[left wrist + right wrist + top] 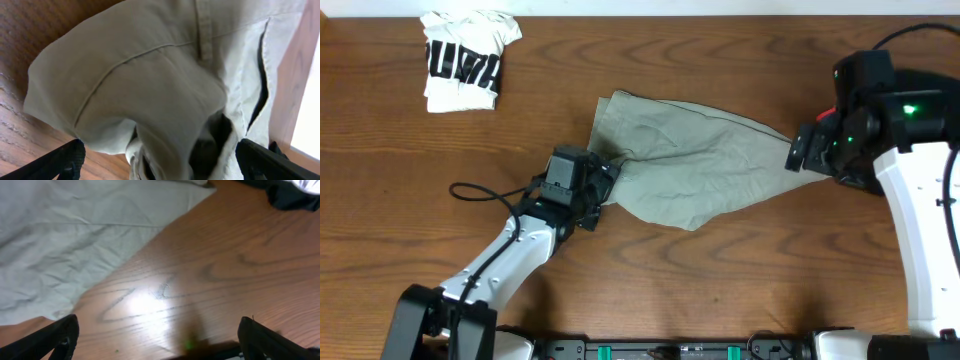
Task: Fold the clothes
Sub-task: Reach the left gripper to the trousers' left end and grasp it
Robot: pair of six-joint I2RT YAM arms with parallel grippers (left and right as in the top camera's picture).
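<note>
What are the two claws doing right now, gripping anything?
Left gripper: open, the shorts bunched in its gap, not clamped.
Right gripper: open, holding nothing, above the table beside the shorts.

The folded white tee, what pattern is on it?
Bold black print on the folded white tee, clearest in the overhead view.

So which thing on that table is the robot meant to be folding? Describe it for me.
Start from the brown wooden table and look at its middle: the shorts lie there, loosely spread. They are plain pale grey-green and larger than the bundled white tee with black print in the far left corner.
</note>
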